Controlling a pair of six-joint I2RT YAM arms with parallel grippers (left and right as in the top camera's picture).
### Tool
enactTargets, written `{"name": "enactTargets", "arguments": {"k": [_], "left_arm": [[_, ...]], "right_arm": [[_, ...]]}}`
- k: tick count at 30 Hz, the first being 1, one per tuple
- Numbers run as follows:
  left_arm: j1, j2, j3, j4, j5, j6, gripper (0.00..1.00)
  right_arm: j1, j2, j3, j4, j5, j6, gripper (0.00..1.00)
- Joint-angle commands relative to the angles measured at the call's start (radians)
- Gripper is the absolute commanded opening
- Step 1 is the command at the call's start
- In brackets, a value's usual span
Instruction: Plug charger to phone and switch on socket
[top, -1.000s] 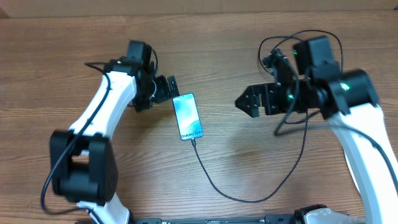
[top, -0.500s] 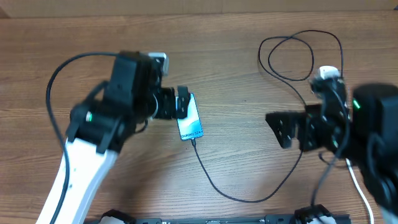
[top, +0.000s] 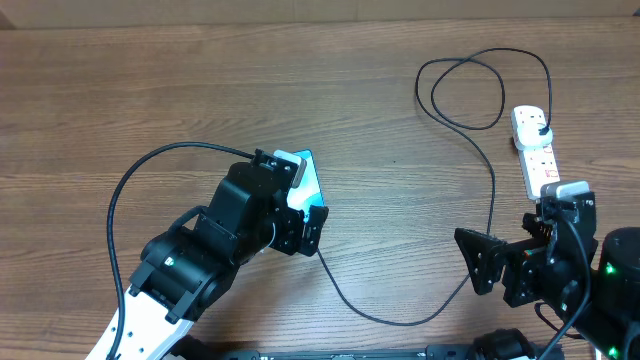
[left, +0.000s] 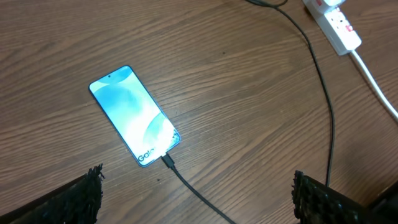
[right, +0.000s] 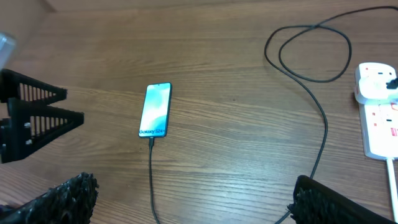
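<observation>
Change: over the last second both arms have drawn back toward the near edge of the counter (top: 200, 80). The right arm, which masked the socket (top: 535, 152), now leaves it in plain view. The left arm has swung from the phone's far-left side to its near left.
Left fingers (left: 78, 199): spread wide apart, holding nothing, and raised above the phone (left: 134, 115), which lies between them in the wrist view.
Right fingers (right: 320, 202): spread wide apart and empty, well apart from both phone and socket.
Phone: flat on the counter, screen lit with "Galaxy" text. From overhead it is partly hidden under the left arm.
Charger (top: 494, 195): the connector (left: 166, 160) sits at the phone's bottom edge and appears seated. The cable sweeps across the counter, loops at the far side, and ends at the black plug (top: 541, 128), which sits in the socket's far end.
Socket: white strip with red markings at the right of the counter. The switch position cannot be told.
Task reading: the cable is joined at both ends and both arms are retreating, so the work is probably finished or nearly so.
</observation>
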Motion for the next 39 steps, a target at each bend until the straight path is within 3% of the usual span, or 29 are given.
{"name": "enactTargets", "arguments": {"k": [1, 28, 32, 39], "left_arm": [[-0.002, -0.015, -0.004, 0.006, -0.014, -0.048, 1.00], [0.002, -0.011, -0.004, 0.005, -0.007, -0.047, 1.00], [0.057, -0.035, -0.004, -0.039, -0.006, -0.048, 1.00], [0.277, -0.161, -0.008, -0.051, 0.042, -0.027, 1.00]], "right_arm": [[-0.003, -0.004, -0.003, 0.001, 0.017, 0.000, 1.00], [-0.003, -0.004, -0.003, -0.003, 0.017, 0.000, 1.00], [-0.003, -0.004, -0.003, -0.003, 0.017, 0.000, 1.00], [-0.003, -0.004, -0.003, -0.003, 0.017, 0.000, 1.00]]}}
